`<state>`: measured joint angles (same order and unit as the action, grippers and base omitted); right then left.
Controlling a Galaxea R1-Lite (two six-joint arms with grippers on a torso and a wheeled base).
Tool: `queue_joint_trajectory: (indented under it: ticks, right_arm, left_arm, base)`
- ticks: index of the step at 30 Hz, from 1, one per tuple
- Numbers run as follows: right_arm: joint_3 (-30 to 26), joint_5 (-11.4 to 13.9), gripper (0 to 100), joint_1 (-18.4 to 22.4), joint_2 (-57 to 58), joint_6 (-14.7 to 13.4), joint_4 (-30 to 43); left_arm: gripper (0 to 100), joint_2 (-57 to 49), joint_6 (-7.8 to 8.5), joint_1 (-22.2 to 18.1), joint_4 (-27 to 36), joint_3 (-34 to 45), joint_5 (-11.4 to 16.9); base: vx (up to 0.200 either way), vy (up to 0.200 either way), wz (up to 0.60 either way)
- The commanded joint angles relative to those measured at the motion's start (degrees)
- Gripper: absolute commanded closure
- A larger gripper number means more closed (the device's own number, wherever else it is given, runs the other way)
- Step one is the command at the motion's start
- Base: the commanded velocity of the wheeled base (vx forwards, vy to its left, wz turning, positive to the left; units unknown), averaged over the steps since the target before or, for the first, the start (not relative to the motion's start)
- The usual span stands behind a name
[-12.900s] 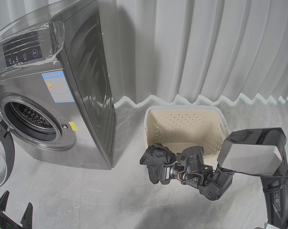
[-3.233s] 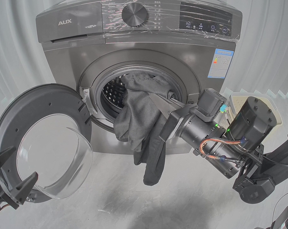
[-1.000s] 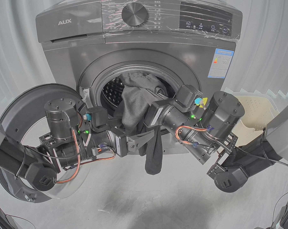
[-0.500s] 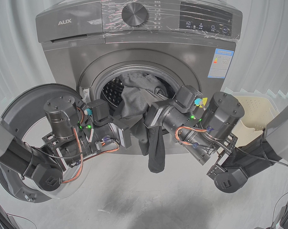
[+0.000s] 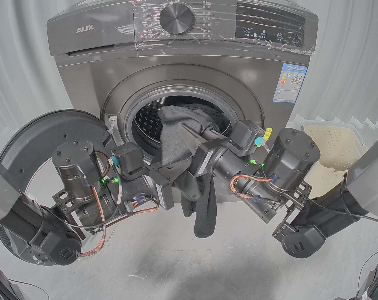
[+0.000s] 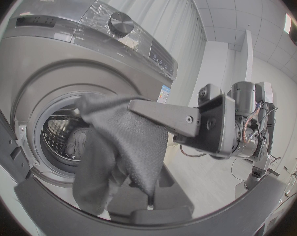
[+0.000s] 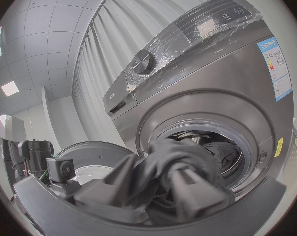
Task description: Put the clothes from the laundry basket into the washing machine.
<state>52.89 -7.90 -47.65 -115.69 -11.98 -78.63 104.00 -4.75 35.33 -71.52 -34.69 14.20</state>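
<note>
A dark grey garment (image 5: 197,180) hangs out of the washing machine's round opening (image 5: 149,119), its loose end dangling above the floor. My right gripper (image 5: 184,132) is at the opening's mouth, loosening around the bunched top of the garment (image 7: 174,158). My left gripper (image 5: 181,169) is just below it, shut on the hanging part of the cloth (image 6: 122,141). Another dark piece of clothing (image 7: 224,152) lies deeper in the drum. The cream laundry basket (image 5: 343,144) stands to the right of the machine.
The machine's door (image 5: 38,142) stands swung open to the left, behind my left arm. White curtains hang behind the machine. Bare grey floor (image 5: 155,263) lies in front of it.
Over the last second my left gripper has closed on the hanging cloth. The garment's top has sunk lower in the opening. Earlier my right gripper carried it from the basket.
</note>
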Motion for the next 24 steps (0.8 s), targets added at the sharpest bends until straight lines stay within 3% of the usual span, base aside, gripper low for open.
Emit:
queue_joint_trajectory:
  ticks: [1,5,15,24]
  right_arm:
    - [-1.6,0.3,0,-0.2,0.4,-0.3,-0.2]
    - [-4.0,0.6,0,-0.4,1.5,-2.2,0.0]
    - [-6.0,0.3,0,-0.2,3.7,-2.9,0.3]
    - [-6.9,-0.1,0,2.5,4.2,-3.6,0.7]
  left_arm:
    - [100,-0.6,-0.08,0.0,-1.0,0.7,-0.1]
    - [100,-0.6,-0.43,0.0,-1.8,0.2,-0.1]
    - [100,-0.7,-1.22,-0.4,-3.9,0.9,-0.2]
    - [100,-0.8,-1.13,-0.6,-4.2,2.4,-1.5]
  base:
    - [0.000,0.000,0.00]
    - [0.000,0.000,0.00]
    - [0.000,0.000,0.00]
    - [0.000,0.000,0.00]
